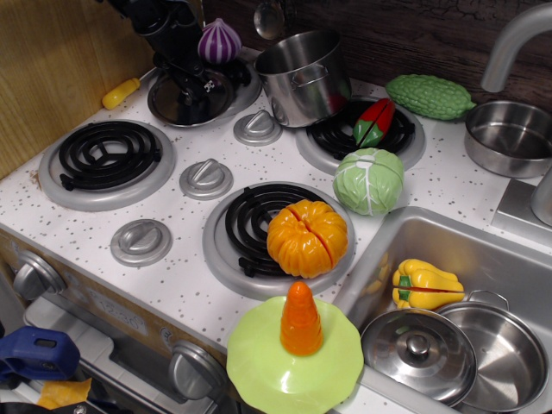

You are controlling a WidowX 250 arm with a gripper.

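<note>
My black gripper [197, 83] reaches down from the top left over the back-left burner. It is shut on the knob of a dark, shiny round lid [179, 105], which sits slightly tilted over that burner. A purple onion [220, 40] stands just behind the gripper. To the right, a steel pot [302, 76] leans at the edge of the back-right burner. A yellow handle [121, 92] pokes out to the left of the lid.
A red pepper [373, 122] lies on the back-right burner, with a green cabbage [369, 180] in front of it. An orange pumpkin [308, 238] sits on the front burner. A carrot [300, 319] stands on a green plate [254, 362]. The sink [483, 250] holds a yellow pepper [426, 285], a lid [418, 354] and a pot [500, 362].
</note>
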